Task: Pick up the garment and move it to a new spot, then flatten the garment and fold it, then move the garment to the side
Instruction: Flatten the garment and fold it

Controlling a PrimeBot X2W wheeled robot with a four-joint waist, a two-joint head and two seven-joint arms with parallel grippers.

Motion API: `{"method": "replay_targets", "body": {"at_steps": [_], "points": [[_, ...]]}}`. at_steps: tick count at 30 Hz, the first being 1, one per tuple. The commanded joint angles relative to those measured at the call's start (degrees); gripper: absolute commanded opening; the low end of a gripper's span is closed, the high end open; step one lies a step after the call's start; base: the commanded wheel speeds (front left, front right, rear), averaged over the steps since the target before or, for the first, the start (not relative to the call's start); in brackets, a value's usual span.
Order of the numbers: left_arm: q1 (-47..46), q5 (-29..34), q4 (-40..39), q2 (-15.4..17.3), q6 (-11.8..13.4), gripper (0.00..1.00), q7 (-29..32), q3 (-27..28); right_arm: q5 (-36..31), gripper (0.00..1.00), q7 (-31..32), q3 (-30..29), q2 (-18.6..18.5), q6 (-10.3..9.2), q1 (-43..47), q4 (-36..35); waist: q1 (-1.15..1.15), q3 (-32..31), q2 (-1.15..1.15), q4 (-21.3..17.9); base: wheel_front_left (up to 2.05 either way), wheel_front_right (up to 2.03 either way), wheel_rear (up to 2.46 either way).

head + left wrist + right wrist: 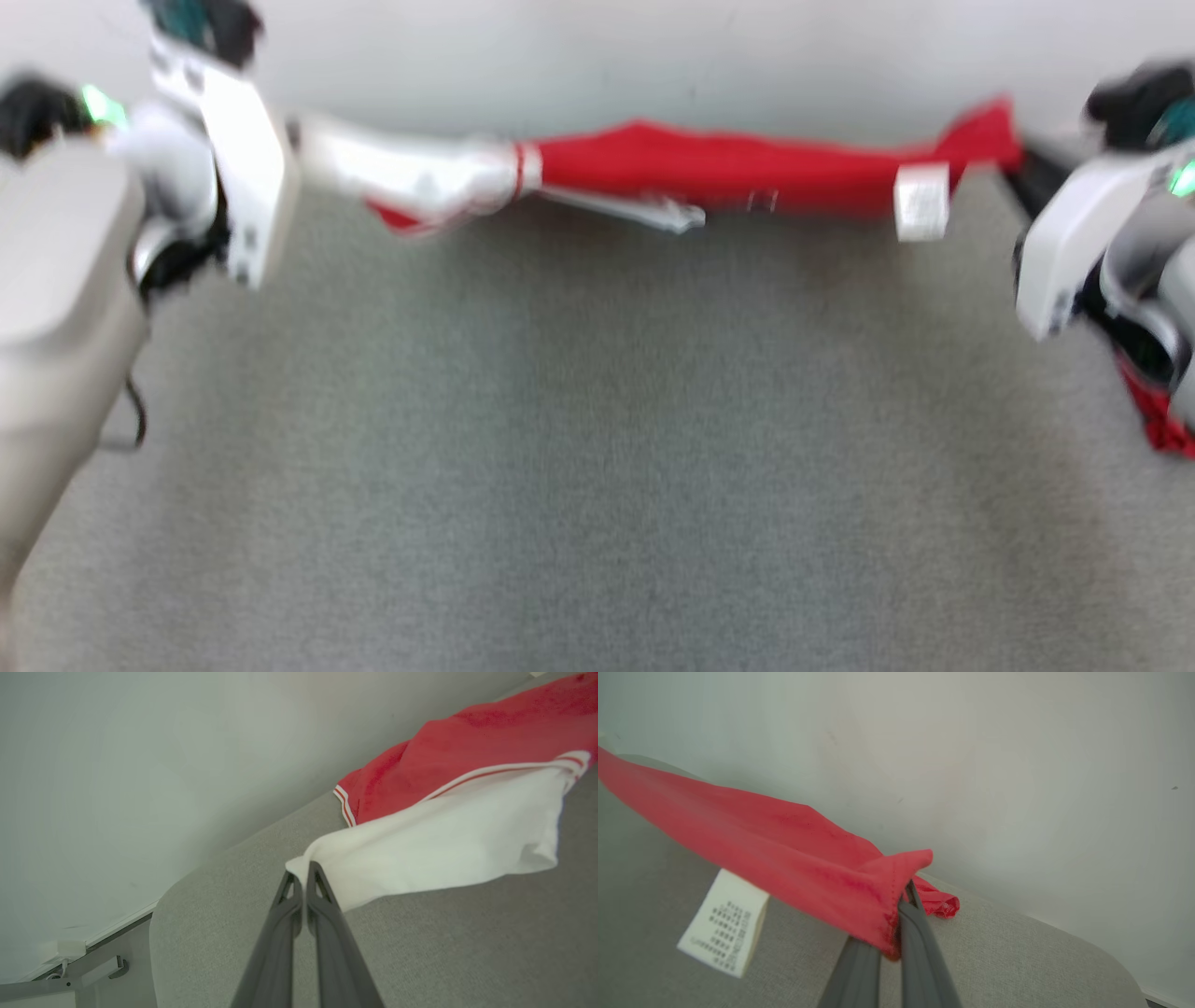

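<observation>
Garment held stretched above the worktop's far edge, my left gripper clamped on its white end, my right gripper on its red end; flattening, folding and side placement outstanding.

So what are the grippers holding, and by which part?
The red and white cloth garment, stretched between them: left gripper pinches its white end, right gripper its red corner.
</observation>
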Motion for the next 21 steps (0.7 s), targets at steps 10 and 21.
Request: {"method": "replay_targets", "body": {"at_steps": [10,21], "points": [[16.29,-20.18,-26.77,15.92,0.12,0.00,20.82,-7.97,10.16,0.00,11.18,12.60,-9.29,-0.14,13.15,-14.84,0.02,-11.01,0.00,0.21,0.00,0.00,0.00],[28.80,-34.61,-49.45,28.04,8.46,0.00,32.31,-8.56,16.88,0.00,30.19,16.14,-23.29,-0.14,22.50,-35.01,0.02,-11.58,0.00,-1.32,0.00,0.00,0.00]]}}
